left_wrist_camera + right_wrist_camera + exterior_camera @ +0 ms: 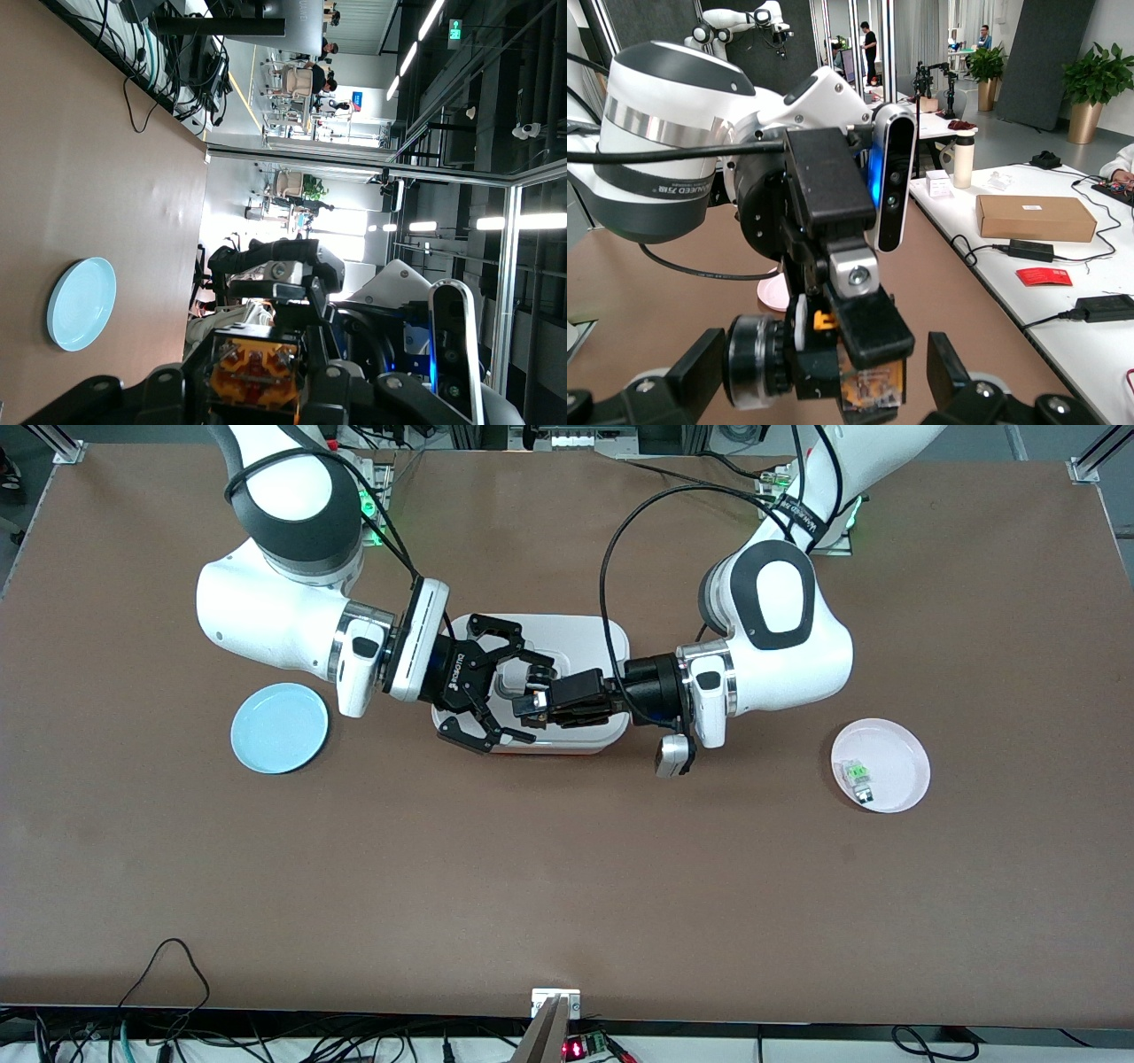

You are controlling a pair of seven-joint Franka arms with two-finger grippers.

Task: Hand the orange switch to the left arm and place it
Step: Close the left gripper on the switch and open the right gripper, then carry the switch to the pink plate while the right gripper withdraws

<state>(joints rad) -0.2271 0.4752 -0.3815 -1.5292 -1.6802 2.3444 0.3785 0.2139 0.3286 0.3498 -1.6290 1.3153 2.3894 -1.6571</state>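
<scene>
both arms meet in the air over the box (576, 638), the white lidded container in the middle of the worktop (567, 886). the left gripper (534, 691), coming from the left arm's end, has its jaws clamped on the orange switch (252, 372); the left wrist view shows the orange and black body pinched tight between the pads, and the right wrist view shows the same piece (868, 385) sitting at the tip of the left gripper, with its dark cylindrical end sticking out sideways. the right gripper (496, 682) has its jaws spread wide apart, straddling the left gripper's tip without, as far as i can see, touching the switch. so the switch is aloft above the box lid, held by the left gripper alone. judged from this, the hand-over across the box looks about done: the left arm has the grip and the right arm has let go, or so the open jaws suggest. what is left seems to be clearing the right arm away, carrying the switch off the box without knocking it, and setting it down. the pink plate (881, 765) toward the left arm's end, with a small green and clear switch (858, 775) on it, looks the likely landing place; the blue plate (280, 727) toward the right arm's end lies bare. the set-down is not yet done.
</scene>
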